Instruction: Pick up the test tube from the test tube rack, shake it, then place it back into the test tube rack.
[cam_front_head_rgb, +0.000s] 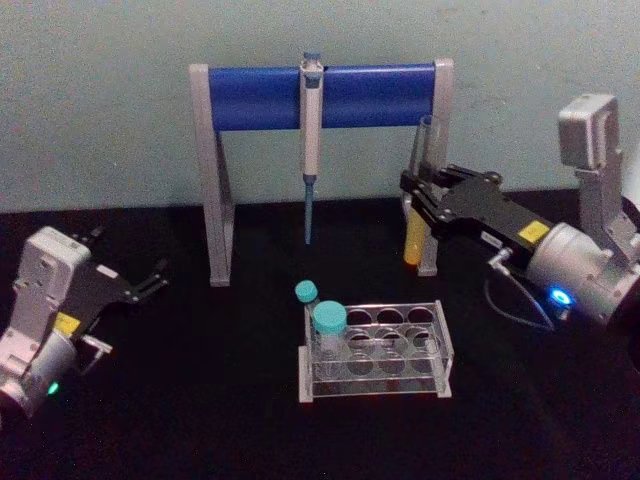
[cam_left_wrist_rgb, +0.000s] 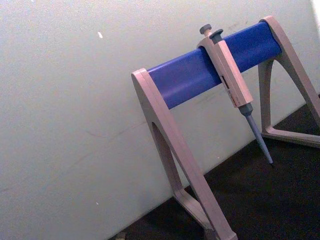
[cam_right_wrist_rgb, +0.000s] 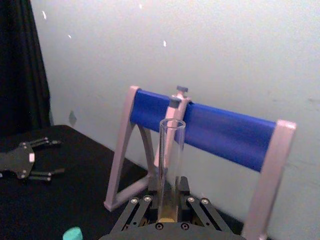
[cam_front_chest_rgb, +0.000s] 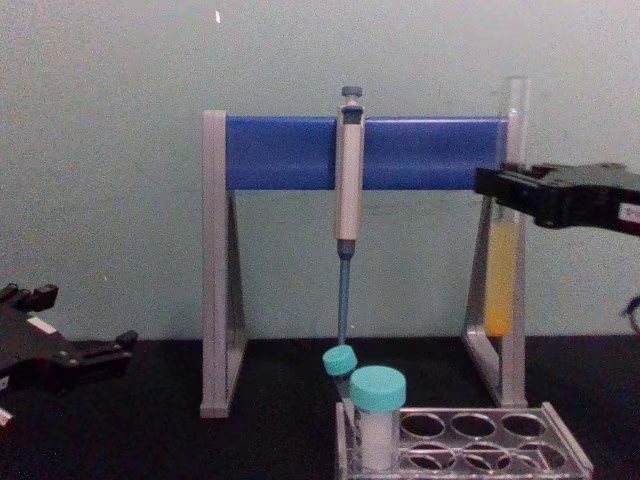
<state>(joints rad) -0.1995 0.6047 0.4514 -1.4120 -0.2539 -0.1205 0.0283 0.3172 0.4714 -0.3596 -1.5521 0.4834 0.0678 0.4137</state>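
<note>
Head view: right gripper (cam_front_head_rgb: 418, 196) clamped on the test tube (cam_front_head_rgb: 413, 243), upright, in the air behind and right of the test tube rack (cam_front_head_rgb: 440, 345). Left gripper (cam_front_head_rgb: 150, 283) low at table's left, fingers spread. Left wrist view: blue-bar stand (cam_left_wrist_rgb: 200, 75), pipette (cam_left_wrist_rgb: 232, 80) hanging. Right wrist view: tube rises from between closed fingers. Chest view: tube's lower part yellow, well above rack.

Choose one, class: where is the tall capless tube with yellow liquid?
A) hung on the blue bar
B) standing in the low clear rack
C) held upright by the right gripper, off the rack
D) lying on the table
C: the right gripper is shut on the test tube, upright in the air, away from the test tube rack.
</note>
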